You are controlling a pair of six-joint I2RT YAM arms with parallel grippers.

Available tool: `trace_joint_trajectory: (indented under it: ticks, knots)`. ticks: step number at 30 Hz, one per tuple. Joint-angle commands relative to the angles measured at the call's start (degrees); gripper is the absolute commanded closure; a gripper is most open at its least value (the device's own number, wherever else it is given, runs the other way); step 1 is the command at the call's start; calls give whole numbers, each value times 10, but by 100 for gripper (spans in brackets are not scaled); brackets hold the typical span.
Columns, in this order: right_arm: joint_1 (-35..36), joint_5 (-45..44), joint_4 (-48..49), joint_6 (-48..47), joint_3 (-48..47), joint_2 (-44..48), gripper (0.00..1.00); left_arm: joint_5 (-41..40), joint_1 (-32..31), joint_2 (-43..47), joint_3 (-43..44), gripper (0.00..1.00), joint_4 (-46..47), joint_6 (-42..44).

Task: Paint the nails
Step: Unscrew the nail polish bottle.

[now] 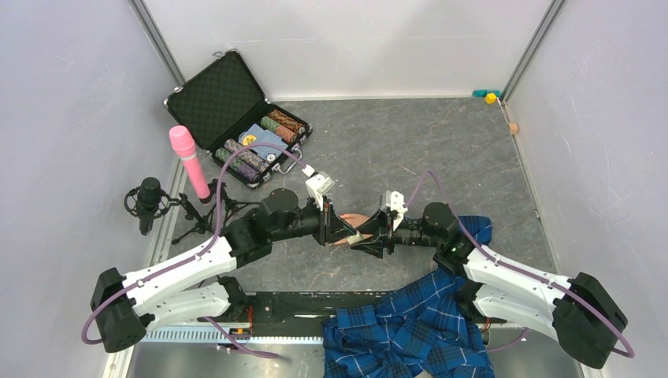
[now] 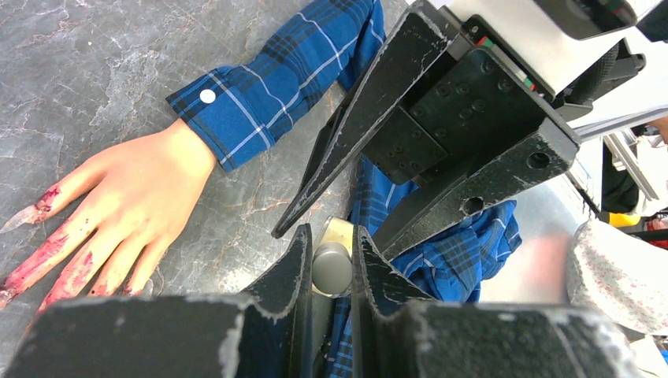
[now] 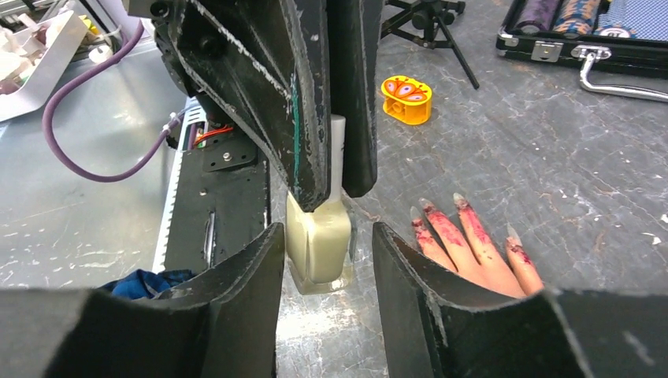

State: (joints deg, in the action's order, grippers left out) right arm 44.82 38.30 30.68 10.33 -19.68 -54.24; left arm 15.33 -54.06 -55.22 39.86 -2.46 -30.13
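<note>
The nails (image 3: 459, 200) were the long, pale tips of a mannequin hand (image 2: 138, 201) lying palm down on the grey table (image 3: 551, 157), just beside the two grippers, its wrist in a blue plaid sleeve (image 2: 268, 94). Reddish-pink polish was smeared along the fingers rather than neatly on the tips.

The left gripper (image 2: 331, 236) had its fingers clamped on the white cap (image 2: 332, 268) of a small nail polish bottle (image 3: 319, 236), which was held up above the table. The right gripper (image 3: 327, 232) straddled the bottle's body with its fingers apart. A gap showed on at least one side, so it had not yet taken hold.

The bottle looked small, light and hard, with smooth sides that would likely slip. The better hold seemed low on the flat faces of the body, squarely between the pads, while the cap was turned off from above.

The nails themselves looked thin and stiff, probably easy to bend or snap under pressure. The mannequin hand appeared light and unfastened, so a firm stroke might push it across the table. The brush would likely need only a light touch — drawn along each tip, not pressed down.
</note>
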Motion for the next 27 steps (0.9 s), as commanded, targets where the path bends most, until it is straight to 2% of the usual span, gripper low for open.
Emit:
trace_joint_trajectory:
  ticks: [1,4,10,12,16,27]
  knots:
    - [9,10,36,10,-25,-5,51,-1,1,22,-4,98,45,2]
    - [12,10,40,11,-25,-3,52,-6,1,26,-5,98,47,2]
    - [15,13,51,18,-24,-6,62,-4,1,24,-4,98,49,1]
    - [17,13,52,19,-24,-6,70,-3,1,23,-4,98,49,0]
    - [18,-1,51,20,-23,-4,99,-3,1,22,-6,98,52,-2]
    - [36,-193,28,0,-10,12,100,-64,1,13,-30,98,81,-72]
